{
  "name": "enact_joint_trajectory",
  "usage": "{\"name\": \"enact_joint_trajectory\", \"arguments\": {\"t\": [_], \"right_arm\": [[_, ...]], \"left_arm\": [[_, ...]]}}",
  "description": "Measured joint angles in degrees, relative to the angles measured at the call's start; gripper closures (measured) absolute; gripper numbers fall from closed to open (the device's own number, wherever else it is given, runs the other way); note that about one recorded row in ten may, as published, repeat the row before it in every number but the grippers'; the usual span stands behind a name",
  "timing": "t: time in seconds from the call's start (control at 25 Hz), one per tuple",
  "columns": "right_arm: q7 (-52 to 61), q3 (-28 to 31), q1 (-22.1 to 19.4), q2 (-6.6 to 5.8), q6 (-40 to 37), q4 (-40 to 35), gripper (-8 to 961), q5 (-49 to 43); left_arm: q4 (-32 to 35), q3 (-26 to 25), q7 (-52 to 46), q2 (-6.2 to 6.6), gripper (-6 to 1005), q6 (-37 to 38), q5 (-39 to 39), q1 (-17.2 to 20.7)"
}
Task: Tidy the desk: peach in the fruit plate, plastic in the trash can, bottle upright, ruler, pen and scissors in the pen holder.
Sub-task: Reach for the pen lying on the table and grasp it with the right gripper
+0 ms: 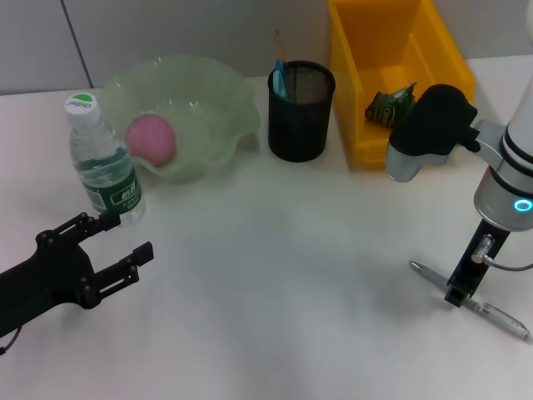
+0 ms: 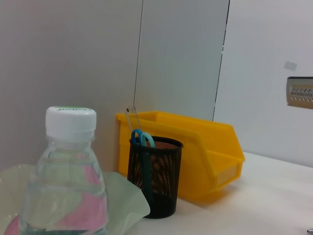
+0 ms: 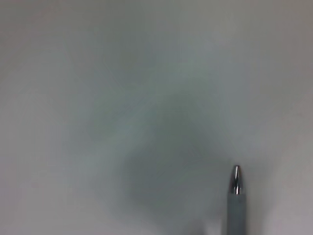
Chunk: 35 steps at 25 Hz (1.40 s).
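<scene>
White desk surface [image 1: 275, 275] fills most of what we see from the head camera. At the back left sits a pale green fruit plate [image 1: 225, 100], wavy-edged and bowl-like, with the pink peach [image 1: 151, 138] resting inside it. Just beside the plate's left edge stands the water bottle [image 1: 104, 162], upright, clear plastic with a green label and a white cap. To the right of the plate stands the black mesh pen holder [image 1: 301, 112]; we see blue scissors handles [image 1: 281, 77] and a thin clear ruler [image 2: 131, 117] poking out of its top. Next to it on the right is the yellow trash can [image 1: 391, 33], an open bin with a crumpled green plastic wrapper [image 1: 391, 105] lying inside.

At the front right, the pen [image 1: 479, 305] lies flat on the desk, silver tip pointing left. The right gripper [image 1: 460, 287] points straight down onto the middle of the pen, its dark fingers partly open around the barrel. In the right wrist view we see only the pen's silver tip [image 3: 236, 180] over the bare desk.

At the front left, the left gripper [image 1: 129, 237] hovers low near the bottle's base, its black fingers spread apart and holding nothing.
</scene>
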Motion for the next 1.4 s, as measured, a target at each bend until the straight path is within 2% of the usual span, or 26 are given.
{"name": "enact_joint_trajectory", "arguments": {"t": [0.8, 1.2, 1.4], "right_arm": [[0.0, -0.26, 0.43, 0.0, 0.0, 0.88, 679, -0.16], [0.01, -0.26, 0.31, -0.05, -0.01, 0.87, 806, -0.24], [0.24, -0.26, 0.37, -0.15, -0.17, 0.55, 819, -0.31]], "left_arm": [[0.0, 0.0, 0.0, 0.04, 257, 0.02, 0.0, -0.09], [0.0, -0.01, 0.0, 0.04, 257, 0.02, 0.0, -0.08], [0.0, -0.14, 0.0, 0.05, 257, 0.02, 0.0, -0.08]]}}
